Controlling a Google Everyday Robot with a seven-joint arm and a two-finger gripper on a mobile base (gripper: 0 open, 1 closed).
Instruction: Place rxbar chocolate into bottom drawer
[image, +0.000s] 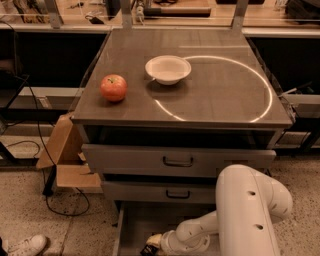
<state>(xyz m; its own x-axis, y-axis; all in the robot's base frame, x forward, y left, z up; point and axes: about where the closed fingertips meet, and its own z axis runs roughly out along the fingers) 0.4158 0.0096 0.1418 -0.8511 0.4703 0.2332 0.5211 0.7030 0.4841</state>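
The bottom drawer (134, 225) is pulled open under the cabinet, a shallow grey tray with a flat floor. My white arm bends down into it from the lower right. My gripper (151, 246) sits low over the drawer floor near its front left, at the picture's bottom edge. A small dark piece that looks like the rxbar chocolate (147, 250) shows at the gripper's tip, mostly cut off by the frame edge.
On the cabinet top sit a red apple (113, 87) at the left and a white bowl (168, 68) at the middle back. The top drawer is partly open and the middle one is closed. A cardboard box (65, 155) and cables lie on the floor at the left, and a shoe (25, 246) at the bottom left.
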